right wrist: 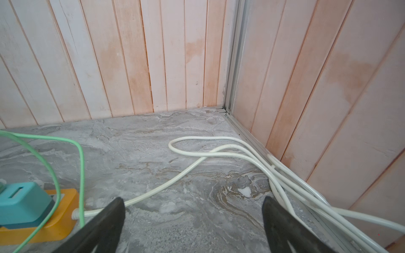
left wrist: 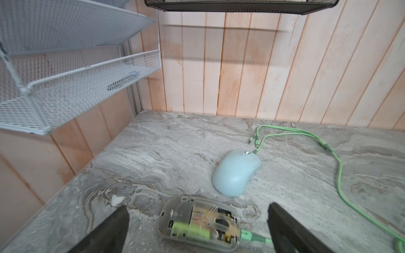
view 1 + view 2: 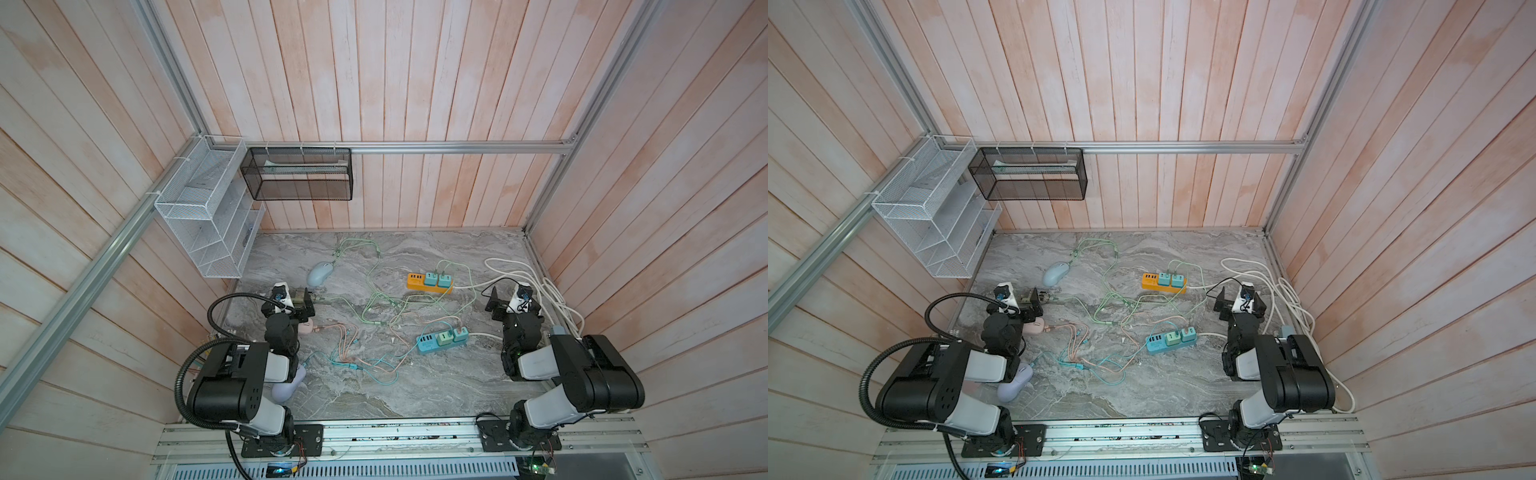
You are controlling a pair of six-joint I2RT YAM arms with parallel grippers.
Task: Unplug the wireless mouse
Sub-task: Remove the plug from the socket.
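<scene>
Left jaws wide open astride clear mouse (image 2: 198, 225), apparently not touching.

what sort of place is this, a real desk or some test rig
Probably a robot test cell dressed as a desk: left arm and right arm bolted to an aluminium rail, plank walls, a marble-look tabletop holding an orange power strip.

left gripper (image 2: 197, 207): spread wide, low by left edge of table (image 3: 436, 386) | right gripper (image 1: 192, 199): spread wide, low by right edge
</scene>
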